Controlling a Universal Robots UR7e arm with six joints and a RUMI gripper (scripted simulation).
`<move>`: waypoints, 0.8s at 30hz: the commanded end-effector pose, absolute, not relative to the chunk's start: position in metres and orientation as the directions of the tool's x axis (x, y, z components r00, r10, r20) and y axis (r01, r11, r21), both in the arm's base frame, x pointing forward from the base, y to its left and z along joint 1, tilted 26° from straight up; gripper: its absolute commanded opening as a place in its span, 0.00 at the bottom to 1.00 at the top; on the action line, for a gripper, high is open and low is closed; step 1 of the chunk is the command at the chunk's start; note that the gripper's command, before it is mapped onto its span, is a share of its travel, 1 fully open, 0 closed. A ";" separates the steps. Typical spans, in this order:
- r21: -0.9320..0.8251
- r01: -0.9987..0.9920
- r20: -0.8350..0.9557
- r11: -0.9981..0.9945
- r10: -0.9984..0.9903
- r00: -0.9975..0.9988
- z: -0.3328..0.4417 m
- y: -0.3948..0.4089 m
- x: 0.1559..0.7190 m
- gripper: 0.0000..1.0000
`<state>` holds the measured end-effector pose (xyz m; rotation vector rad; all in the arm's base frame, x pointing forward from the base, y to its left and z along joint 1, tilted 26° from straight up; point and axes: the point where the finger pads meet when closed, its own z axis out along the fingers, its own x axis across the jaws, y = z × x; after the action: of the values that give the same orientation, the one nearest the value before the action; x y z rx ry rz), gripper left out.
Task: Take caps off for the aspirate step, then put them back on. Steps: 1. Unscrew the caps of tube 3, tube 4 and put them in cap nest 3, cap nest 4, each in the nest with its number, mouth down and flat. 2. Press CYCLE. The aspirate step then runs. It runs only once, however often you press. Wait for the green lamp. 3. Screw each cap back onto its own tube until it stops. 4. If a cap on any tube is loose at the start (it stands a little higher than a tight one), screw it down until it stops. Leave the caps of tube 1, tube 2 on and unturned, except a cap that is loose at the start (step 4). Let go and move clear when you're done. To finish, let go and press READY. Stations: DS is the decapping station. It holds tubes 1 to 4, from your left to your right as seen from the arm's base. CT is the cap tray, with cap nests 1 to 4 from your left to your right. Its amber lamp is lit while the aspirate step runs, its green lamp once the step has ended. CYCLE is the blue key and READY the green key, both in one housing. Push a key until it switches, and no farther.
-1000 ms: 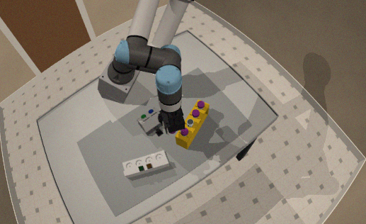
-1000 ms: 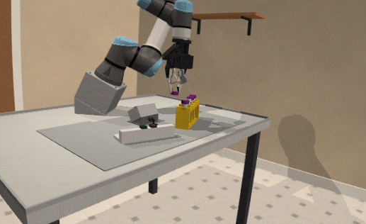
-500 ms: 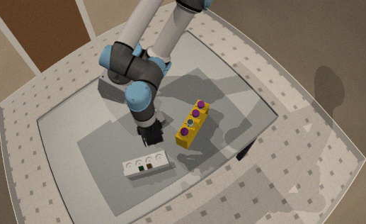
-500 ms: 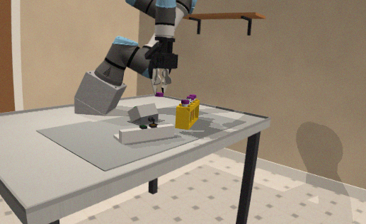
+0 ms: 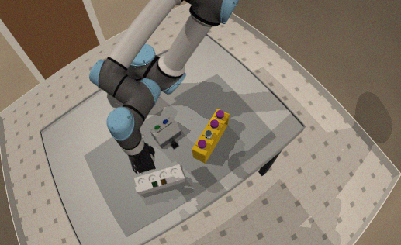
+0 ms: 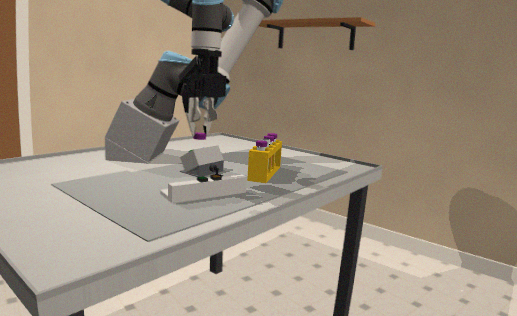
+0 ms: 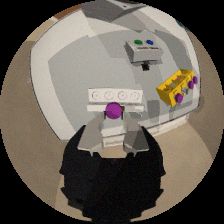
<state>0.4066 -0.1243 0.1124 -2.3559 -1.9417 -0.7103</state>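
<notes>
Nearest, we see the white cap tray (image 5: 143, 188) (image 6: 203, 192) (image 7: 115, 91) on the tabletop (image 5: 66, 151) (image 6: 53, 240) (image 7: 42, 70). Our fingers (image 6: 194, 111) are clamped on a purple cap (image 6: 200, 136) (image 7: 114, 110), held above the tabletop. Beyond, the yellow rack (image 5: 201, 154) (image 6: 258, 166) (image 7: 167, 95) holds one uncapped tube (image 5: 208, 134), third from our left.

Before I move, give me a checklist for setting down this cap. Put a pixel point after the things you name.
1. Pincer (image 5: 143, 167) (image 6: 201, 131) (image 7: 113, 111) shut on the purple cap (image 6: 200, 136) (image 7: 114, 110): ok.
2. Third tube (image 5: 208, 134) (image 7: 184, 90) uncapped, other three capped: ok.
3. All four nests in the white tray (image 5: 180, 176) (image 6: 208, 190) (image 7: 115, 90) free: ok.
4. Cap seated in its nest: not ok, held above the table.
5. Cap level enough to lie flat: cannot tell.
6. Fourth tube's cap (image 5: 202, 143) (image 6: 261, 143) (image 7: 179, 98) off: not ok.
</notes>
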 end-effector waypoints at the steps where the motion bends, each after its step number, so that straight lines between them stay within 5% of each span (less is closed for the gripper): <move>1: 0.276 0.933 0.345 -0.232 0.930 0.129 0.107 -0.142 0.411 0.00; 24: 0.276 0.933 0.345 -0.232 0.930 0.129 0.049 -0.123 0.433 0.00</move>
<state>0.4254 -0.1270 0.0643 -2.3516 -1.9420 -0.7119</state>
